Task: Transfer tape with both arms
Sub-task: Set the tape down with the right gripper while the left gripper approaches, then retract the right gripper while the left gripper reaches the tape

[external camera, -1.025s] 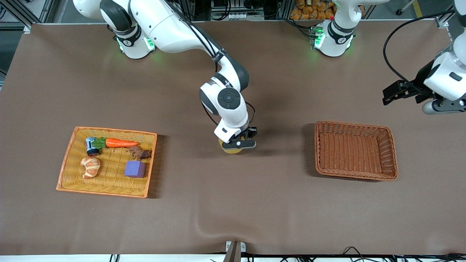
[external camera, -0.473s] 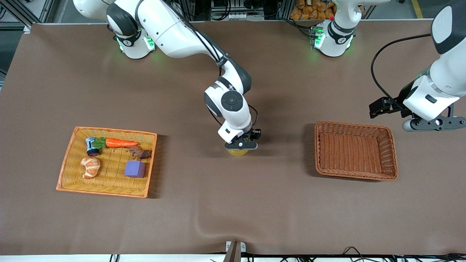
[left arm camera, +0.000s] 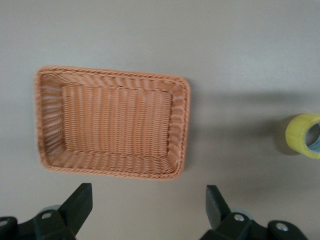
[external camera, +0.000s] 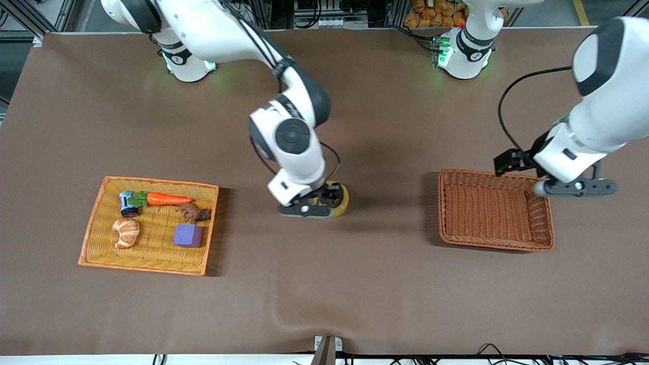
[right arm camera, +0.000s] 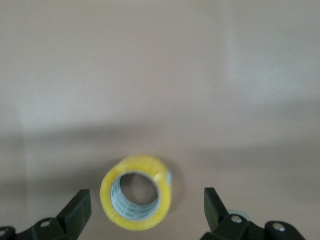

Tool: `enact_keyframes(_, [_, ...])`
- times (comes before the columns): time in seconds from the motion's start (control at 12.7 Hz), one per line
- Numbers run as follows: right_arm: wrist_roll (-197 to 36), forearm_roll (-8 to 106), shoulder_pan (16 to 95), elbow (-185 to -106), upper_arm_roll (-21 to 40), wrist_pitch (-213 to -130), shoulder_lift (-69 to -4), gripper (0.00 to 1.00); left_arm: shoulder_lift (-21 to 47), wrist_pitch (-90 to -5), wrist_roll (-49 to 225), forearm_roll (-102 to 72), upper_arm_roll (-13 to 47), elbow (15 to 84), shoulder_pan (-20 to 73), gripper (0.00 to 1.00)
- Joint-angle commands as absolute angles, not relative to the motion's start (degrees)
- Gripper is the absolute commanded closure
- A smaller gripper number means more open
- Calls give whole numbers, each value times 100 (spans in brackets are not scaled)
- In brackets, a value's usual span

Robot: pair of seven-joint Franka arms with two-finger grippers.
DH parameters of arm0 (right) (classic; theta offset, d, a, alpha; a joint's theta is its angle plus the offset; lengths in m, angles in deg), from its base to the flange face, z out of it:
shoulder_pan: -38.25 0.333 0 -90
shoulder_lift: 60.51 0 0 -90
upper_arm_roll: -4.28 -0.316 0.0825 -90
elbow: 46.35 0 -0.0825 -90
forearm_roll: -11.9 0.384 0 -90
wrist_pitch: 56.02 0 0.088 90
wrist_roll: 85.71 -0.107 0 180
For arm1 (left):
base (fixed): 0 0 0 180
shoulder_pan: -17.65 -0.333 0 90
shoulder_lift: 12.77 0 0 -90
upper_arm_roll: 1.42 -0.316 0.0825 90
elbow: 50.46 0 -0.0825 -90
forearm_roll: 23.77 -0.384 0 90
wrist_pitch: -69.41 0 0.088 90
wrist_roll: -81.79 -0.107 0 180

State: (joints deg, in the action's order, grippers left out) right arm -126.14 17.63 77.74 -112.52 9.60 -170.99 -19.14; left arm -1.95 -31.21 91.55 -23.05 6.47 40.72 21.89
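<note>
The tape, a yellow ring with a wide hole, lies flat on the brown table midway between the two baskets. My right gripper hangs well above it, open, with the roll below and between its fingers. In the right wrist view the tape rests free on the table, and the right gripper touches nothing. My left gripper hovers open and empty over the brown wicker basket, at its edge toward the left arm's end. The left wrist view shows that basket, the tape and the left gripper.
A flat yellow wicker tray toward the right arm's end holds a carrot, a croissant, a purple cube, a small can and a dark brown item. The brown basket has nothing in it.
My right gripper opened, let go of the tape and rose, shifting toward the right arm's end. The left arm swung in from the table's end to the brown basket.
</note>
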Motion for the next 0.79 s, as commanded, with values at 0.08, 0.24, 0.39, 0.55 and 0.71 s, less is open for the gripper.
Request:
enact_keyframes(0.08, [-11450, 1709, 6912, -12515, 885, -16862, -3287, 0, 373, -3831, 10216, -2201, 728, 4103, 2827, 0])
enact_keyframes(0.24, [-10368, 1726, 6245, -12668, 885, -16538, -3711, 0, 778, -4333, 10533, -2201, 728, 4112, 3178, 0])
enact_keyframes(0.39, [-9978, 1717, 5822, -12641, 885, -16185, -3966, 0, 1173, -4632, 11592, -2279, 711, 4121, 3880, 0])
enact_keyframes(0.55, [-9619, 1700, 5435, -12694, 955, -15809, -4317, 0, 1542, -5088, 12474, -2359, 719, 4094, 4234, 0])
enact_keyframes(0.71, [-8882, 1691, 5259, -12921, 1280, -15168, -4835, 0, 1885, -5476, 12810, -2342, 728, 4024, 4463, 0])
